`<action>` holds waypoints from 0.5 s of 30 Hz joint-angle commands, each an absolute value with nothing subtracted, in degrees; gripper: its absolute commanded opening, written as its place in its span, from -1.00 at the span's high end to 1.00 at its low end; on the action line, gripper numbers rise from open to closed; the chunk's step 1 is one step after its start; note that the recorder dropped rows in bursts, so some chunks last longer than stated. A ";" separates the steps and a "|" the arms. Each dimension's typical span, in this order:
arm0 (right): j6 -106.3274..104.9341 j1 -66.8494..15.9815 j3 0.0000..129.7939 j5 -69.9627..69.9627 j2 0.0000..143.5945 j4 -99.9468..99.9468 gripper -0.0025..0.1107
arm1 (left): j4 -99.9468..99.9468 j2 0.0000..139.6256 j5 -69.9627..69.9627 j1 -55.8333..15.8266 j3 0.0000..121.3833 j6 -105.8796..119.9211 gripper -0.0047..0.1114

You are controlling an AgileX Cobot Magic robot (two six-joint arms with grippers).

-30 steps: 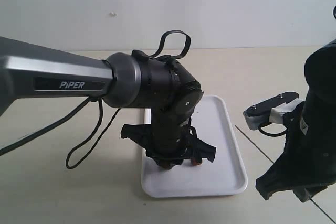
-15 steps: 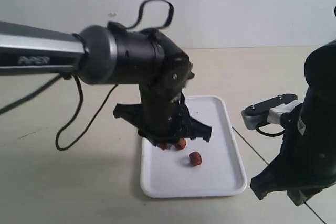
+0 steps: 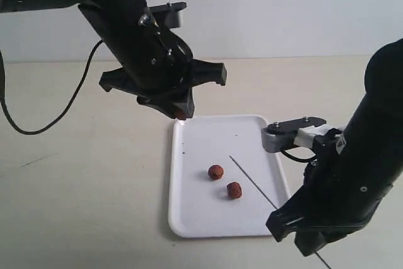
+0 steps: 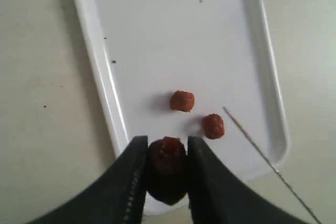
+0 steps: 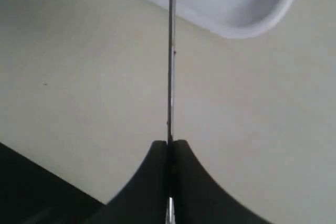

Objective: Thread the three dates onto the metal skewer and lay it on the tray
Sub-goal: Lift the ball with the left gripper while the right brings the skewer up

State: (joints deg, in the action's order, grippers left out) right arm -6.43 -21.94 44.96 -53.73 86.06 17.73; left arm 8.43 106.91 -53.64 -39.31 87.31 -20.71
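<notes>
Wrist views show the grips clearest — left fingers (image 4: 128,177) pinch a date (image 4: 167,161), right fingers (image 5: 155,182) clamp the skewer (image 5: 170,51).

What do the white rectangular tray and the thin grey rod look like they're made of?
The white rectangular tray looks like plastic, melamine or glazed ceramic: glossy, with soft highlights along its rim; which one I cannot tell. The thin grey rod looks like bare metal: straight, very slim, with a dull sheen.

Robot lab (seemingly), bare beige tabletop (image 3: 69,193), plain white wall (image 3: 289,11)
</notes>
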 commanded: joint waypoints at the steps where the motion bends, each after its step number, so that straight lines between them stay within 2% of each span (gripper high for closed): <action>1: -15.27 -21.96 45.40 -49.89 86.11 27.43 0.96 | 20.83 106.54 -51.36 -36.06 87.30 -10.44 0.46; 6: -21.73 -21.96 45.08 -47.10 86.11 35.71 0.96 | 25.67 106.52 -49.12 -32.55 87.30 -6.45 0.46; 11: -29.00 -21.96 40.14 -32.02 86.11 47.13 0.96 | 28.58 106.52 -45.72 -28.05 87.30 -6.18 0.46; 15: -49.10 -21.96 36.23 -28.55 86.11 65.57 0.96 | 33.20 107.07 -43.73 -26.67 87.30 -2.03 0.46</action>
State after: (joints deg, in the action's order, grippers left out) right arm -38.15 -21.94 37.55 -30.57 86.09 55.49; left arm 29.83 106.91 -45.14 -27.01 87.31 -4.65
